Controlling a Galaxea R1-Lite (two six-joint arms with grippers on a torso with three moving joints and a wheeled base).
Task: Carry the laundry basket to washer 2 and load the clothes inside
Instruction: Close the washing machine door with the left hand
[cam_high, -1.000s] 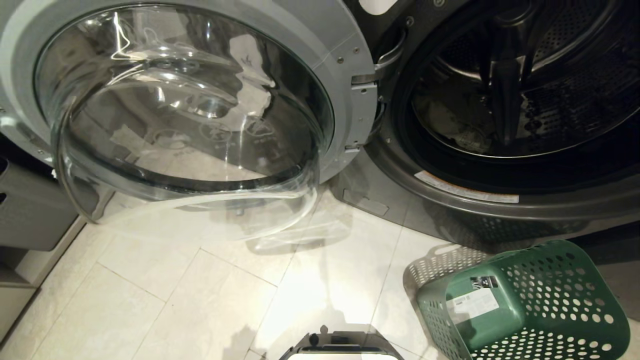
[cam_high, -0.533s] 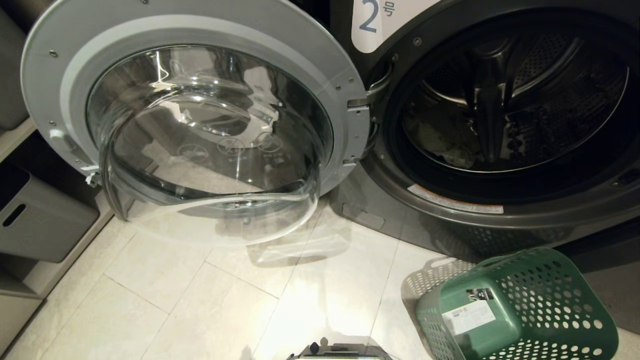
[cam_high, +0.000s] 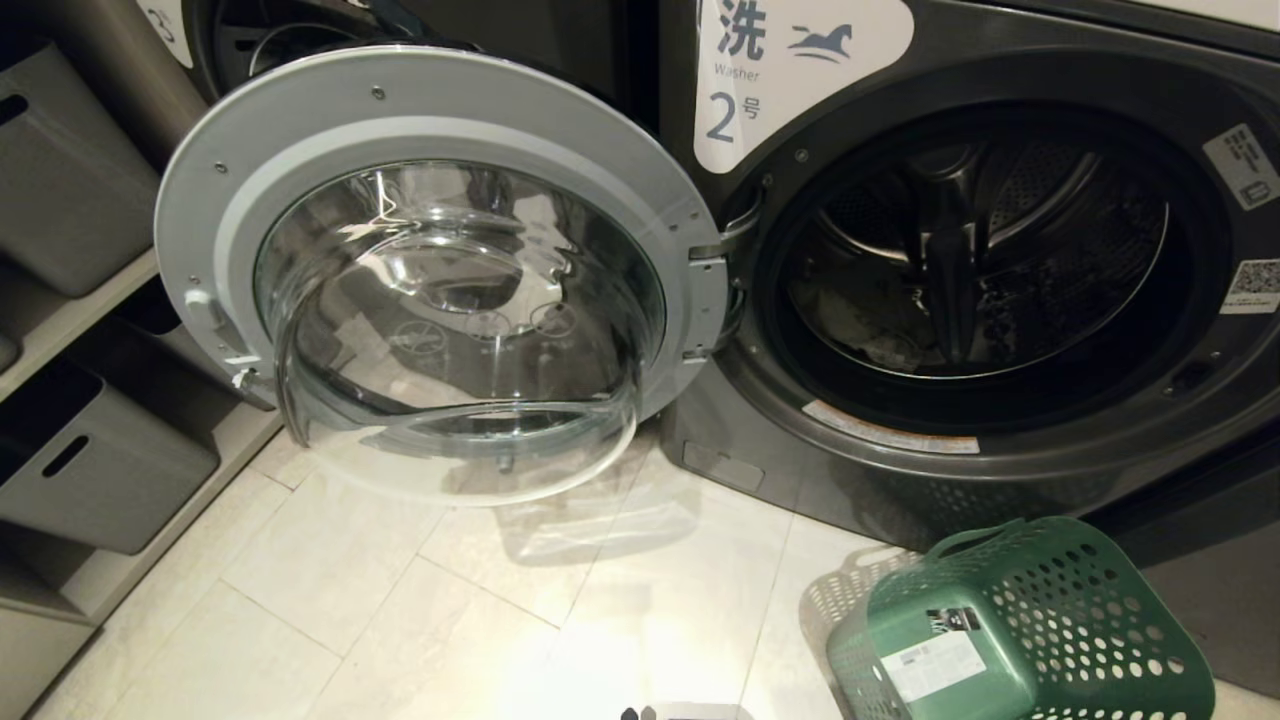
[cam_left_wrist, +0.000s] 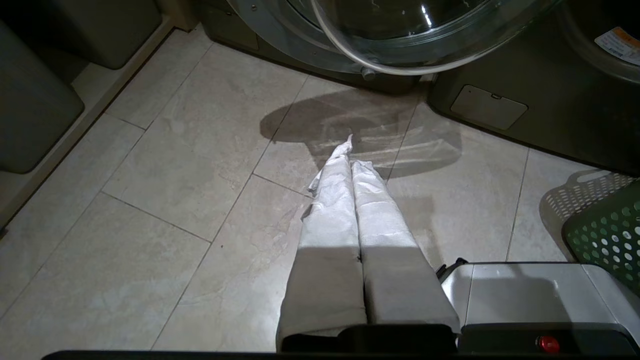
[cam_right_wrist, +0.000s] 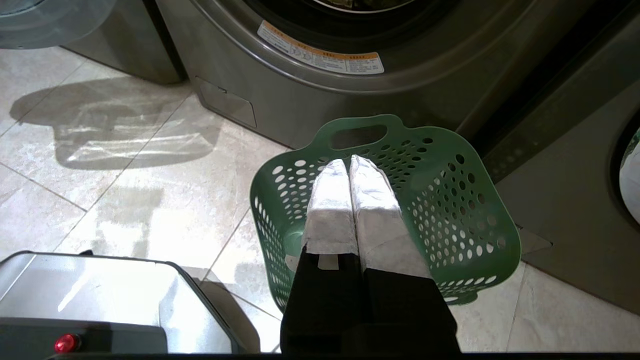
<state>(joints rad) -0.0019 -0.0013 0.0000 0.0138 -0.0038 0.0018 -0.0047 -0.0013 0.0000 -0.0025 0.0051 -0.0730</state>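
While the green laundry basket (cam_high: 1020, 630) stands upright on the tiled floor (cam_high: 400, 620), just in front of the lower right of washer 2 (cam_high: 1000, 480), its barcode-labelled base is seen from inside by the head camera and its opening faces up; no clothes show in the part of it seen from the right wrist; one handle slot sits at the rim end nearest the washer. Right gripper (cam_right_wrist: 350, 162) hangs over the basket, padded fingers pressed together, clenched on nothing, not touching it as far as the view shows. Left gripper (cam_left_wrist: 350, 150) hangs over bare tile beside the robot's base (cam_left_wrist: 525, 290), fingers likewise clamped together and empty; well apart from the basket. Washer 2 has its drum (cam_high: 960, 270) exposed; pale fabric lies low in the drum, too dim to name. Its door (cam_high: 440, 270) is swung fully out to the left on its hinge, glass bowl bulging toward the camera. Grey storage bins (cam_high: 90, 470) sit on shelving at far left; a label reading 2 (cam_high: 790, 70) is above the opening.
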